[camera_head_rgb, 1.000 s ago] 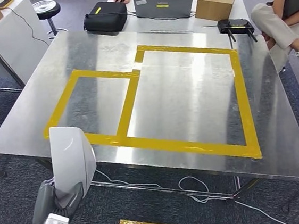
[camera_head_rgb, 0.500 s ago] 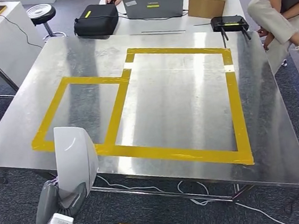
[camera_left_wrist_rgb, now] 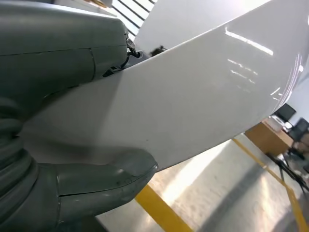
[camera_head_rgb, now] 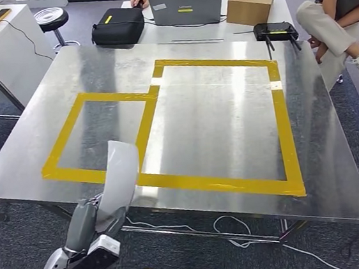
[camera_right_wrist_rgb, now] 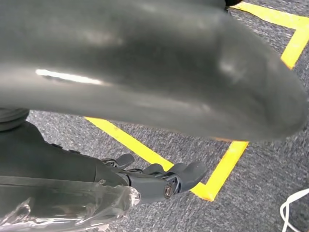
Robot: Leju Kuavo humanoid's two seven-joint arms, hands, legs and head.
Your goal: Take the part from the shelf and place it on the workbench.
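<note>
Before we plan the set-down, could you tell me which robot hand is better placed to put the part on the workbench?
Left. The left robot hand already holds the white part at the workbench's near edge.

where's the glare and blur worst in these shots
Head view: ceiling light glares in broad streaks off the metal workbench, washing out part of the yellow tape; the white part looks motion-smeared. Left wrist view: bright streaks on the white part, background soft. Right wrist view: the near grey thumb is badly out of focus; the carpet is sharper.
</note>
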